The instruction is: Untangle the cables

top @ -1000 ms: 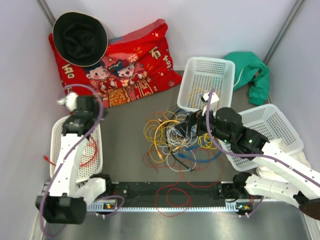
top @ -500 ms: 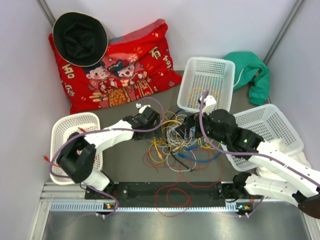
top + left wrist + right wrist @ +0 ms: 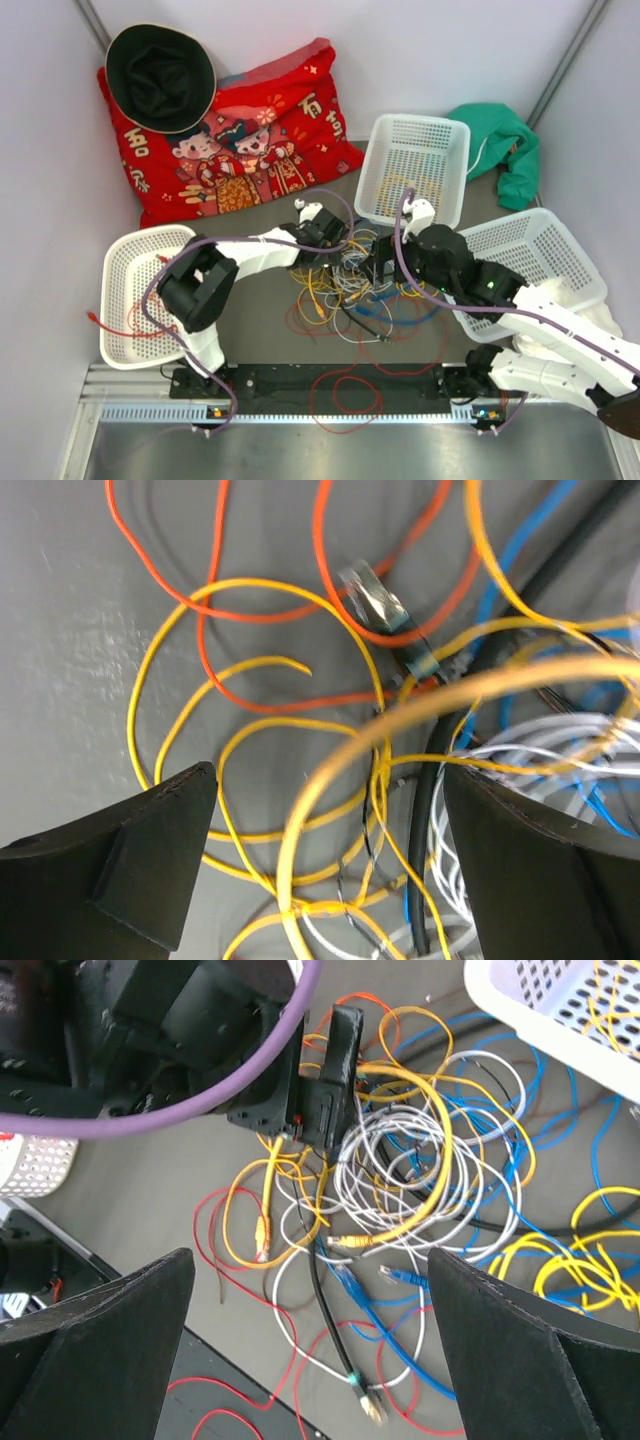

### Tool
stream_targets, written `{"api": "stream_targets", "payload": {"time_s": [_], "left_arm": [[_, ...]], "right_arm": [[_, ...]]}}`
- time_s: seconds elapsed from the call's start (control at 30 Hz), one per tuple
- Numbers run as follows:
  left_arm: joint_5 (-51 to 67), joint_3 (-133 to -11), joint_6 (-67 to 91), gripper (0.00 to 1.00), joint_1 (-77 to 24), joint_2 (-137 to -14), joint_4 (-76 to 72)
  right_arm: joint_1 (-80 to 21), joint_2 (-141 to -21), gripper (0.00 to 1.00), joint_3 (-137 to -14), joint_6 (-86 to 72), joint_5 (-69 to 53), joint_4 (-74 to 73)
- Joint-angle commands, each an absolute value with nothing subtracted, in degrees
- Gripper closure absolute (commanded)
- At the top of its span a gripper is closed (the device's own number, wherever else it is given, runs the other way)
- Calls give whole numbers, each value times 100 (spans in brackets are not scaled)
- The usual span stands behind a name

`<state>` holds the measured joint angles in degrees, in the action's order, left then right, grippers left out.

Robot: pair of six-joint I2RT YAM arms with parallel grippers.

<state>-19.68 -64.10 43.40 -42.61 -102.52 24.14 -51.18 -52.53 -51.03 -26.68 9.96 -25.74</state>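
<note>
While both arms reach over the middle of the grey desk (image 3: 250,305), the tangle of thin yellow, orange, red, white, blue and black cables (image 3: 350,285) lies there between three white perforated plastic baskets. One basket (image 3: 125,285) sits at the left with a red wire in it, one (image 3: 440,140) sits at the back holding some yellow wire, and one (image 3: 560,250) sits at the right. Left end effector (image 3: 338,243) is over the tangle's back-left edge. Its wrist view (image 3: 330,865) shows the jaws spread wide either side of yellow loops (image 3: 250,810), gripping nothing. Orange wire (image 3: 260,610) and a silver plug end (image 3: 375,595) lie beyond, and a white coil (image 3: 560,755) lies to the right. Right end effector (image 3: 380,268) is over the tangle's right side. Its wrist view (image 3: 320,1350) shows the jaws likewise fully apart and empty, well above the pile. Below it lie a coiled white cable (image 3: 395,1175), a thick yellow cable (image 3: 430,1170), a blue cable with a plug (image 3: 345,1285) and a black cable (image 3: 325,1315). The left arm's black fingers (image 3: 335,1060) stand among the yellow loops at the top. A loose red wire (image 3: 350,392) trails over the desk's near edge. Behind lie a red printed cushion (image 3: 260,130), a round black hat (image 3: 160,75) and a crumpled green cloth (image 3: 505,145).
</note>
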Motion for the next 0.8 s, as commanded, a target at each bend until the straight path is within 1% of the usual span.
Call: {"api": "stream_targets", "payload": {"time_s": [0.0,0.07,0.17,0.2,0.23,0.27,0.37,0.47,0.53,0.6,0.67,0.77], "left_arm": [[-2496,-6750,4342,2,-4201,-10721,2417],[-2391,-6820,4298,7,-4201,-10880,2373],[-2312,-6803,4350,53,-4210,-11074,2364],[-2294,-6777,4351,66,-4210,-11066,2356],[-2294,-6733,4351,96,-4210,-11048,2321],[-2294,-6680,4351,100,-4210,-11013,2329],[-2382,-6653,4254,100,-4210,-10724,2469],[-2365,-6680,3930,100,-4210,-10048,2531],[-2154,-6671,3518,100,-4210,-9345,2426],[-1856,-6662,3157,100,-4201,-8670,2102],[-1312,-6714,2726,100,-4201,-8098,1760],[-608,-6942,2286,100,-4201,-7605,1714]], "right_arm": [[-5080,-5080,1,-5071,-2681,1169,-2619],[-5080,-5071,1,-5063,-2672,1195,-2637],[-5080,-5010,1,-5054,-2646,1257,-2707],[-5080,-5001,1,-5054,-2637,1300,-2733],[-5080,-4975,1,-5045,-2628,1309,-2742],[-5080,-4966,1,-5045,-2619,1336,-2751],[-5080,-4948,1,-5045,-2619,1336,-2751],[-5080,-4870,1,-5115,-2619,1441,-2821],[-5080,-4764,1,-5212,-2532,1652,-2874],[-5080,-4563,1,-5343,-2444,1818,-2865],[-5080,-4439,1,-5466,-2321,1898,-2865],[-5080,-4359,1,-5791,-2233,1942,-2891]]}}
